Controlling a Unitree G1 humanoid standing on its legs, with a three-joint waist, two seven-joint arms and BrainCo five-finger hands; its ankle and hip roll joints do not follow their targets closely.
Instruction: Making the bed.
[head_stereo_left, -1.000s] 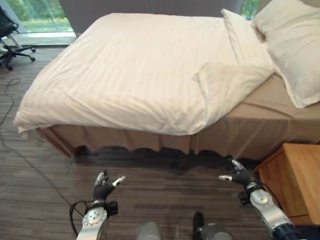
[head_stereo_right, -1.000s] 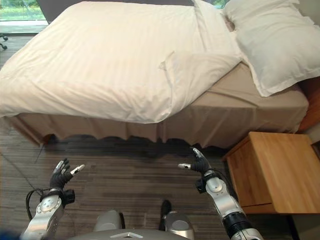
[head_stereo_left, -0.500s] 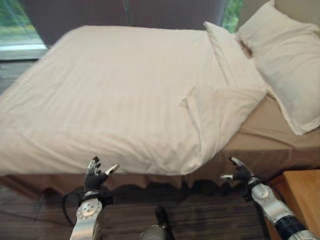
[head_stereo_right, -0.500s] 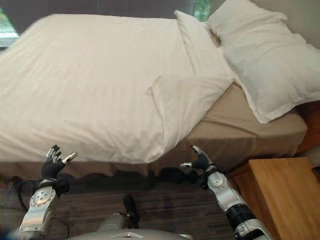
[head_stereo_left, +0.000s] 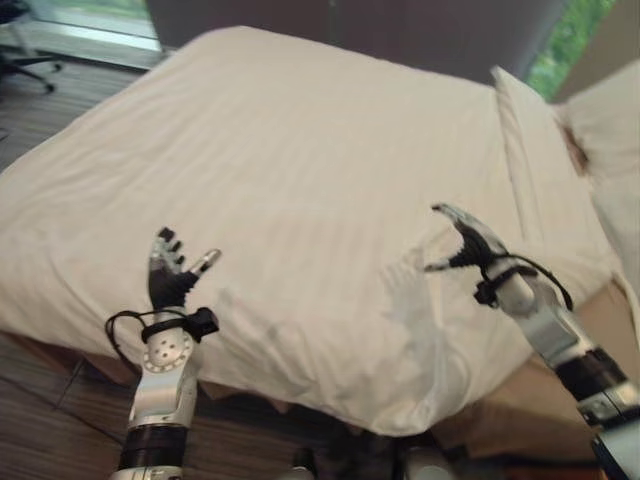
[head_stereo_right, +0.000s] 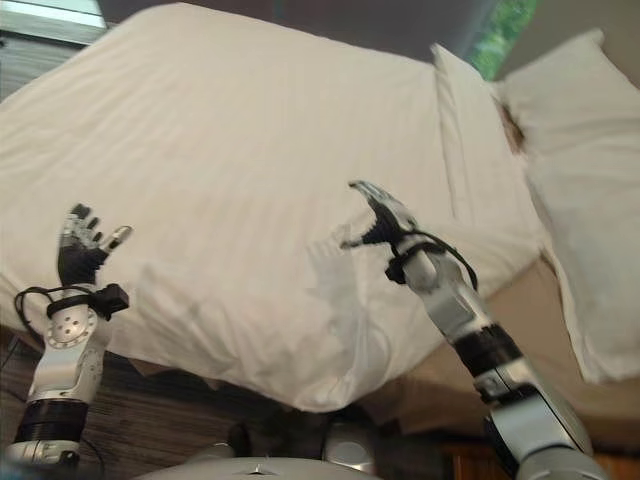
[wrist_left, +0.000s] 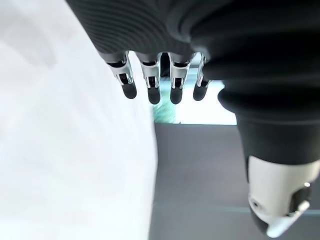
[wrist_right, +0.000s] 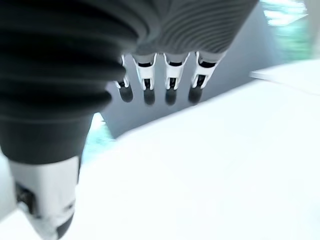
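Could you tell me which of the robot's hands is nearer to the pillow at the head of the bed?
The right. The right hand is raised over the duvet on the side where the pillow lies; the left hand is up near the duvet's opposite end.

Silver-grey arms, dark ribbed wrist covers, left hand (head_stereo_left: 170, 283) and right hand (head_stereo_left: 468, 243) with silver dark-tipped fingers

No readable text, labels, numbers or signs anywhere.
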